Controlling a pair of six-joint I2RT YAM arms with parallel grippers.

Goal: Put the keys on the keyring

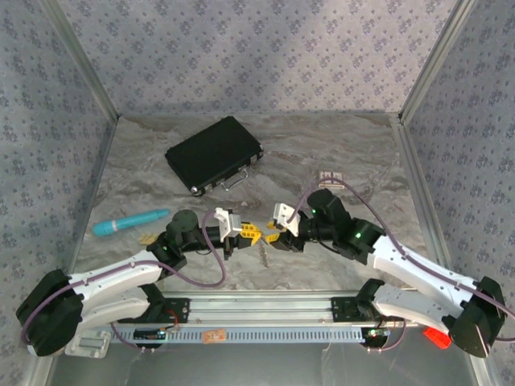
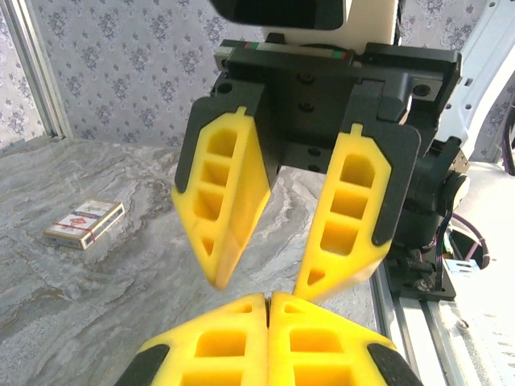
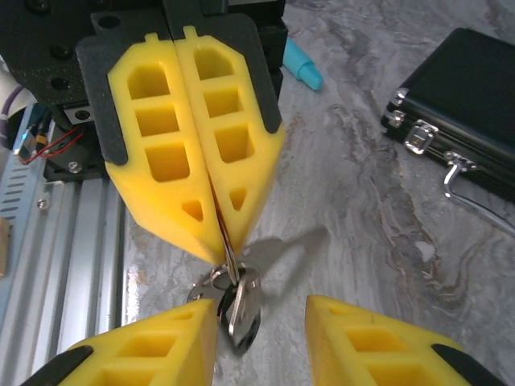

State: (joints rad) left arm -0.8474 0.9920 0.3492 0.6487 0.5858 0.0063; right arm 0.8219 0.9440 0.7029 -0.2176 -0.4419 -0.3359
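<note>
Grey marbled table (image 1: 322, 153) enclosed by patterned fabric walls. The left gripper (image 3: 219, 251) is clenched, its yellow fingers pressed flat together on the top of a silver wire keyring (image 3: 211, 281). Steel keys (image 3: 239, 314) dangle from the keyring well above the table, in the right-wrist view. Held this way, the ring hangs free and presents its edge to the opposite arm. The right gripper (image 2: 262, 277) faces it tip to tip with fingers released and spread on either side of the bunch, probably so that it can take a key or the ring. A black latched case (image 1: 214, 153), a teal plastic cylinder (image 1: 129, 223) and a small card box (image 2: 84, 223) lie well apart.
</note>
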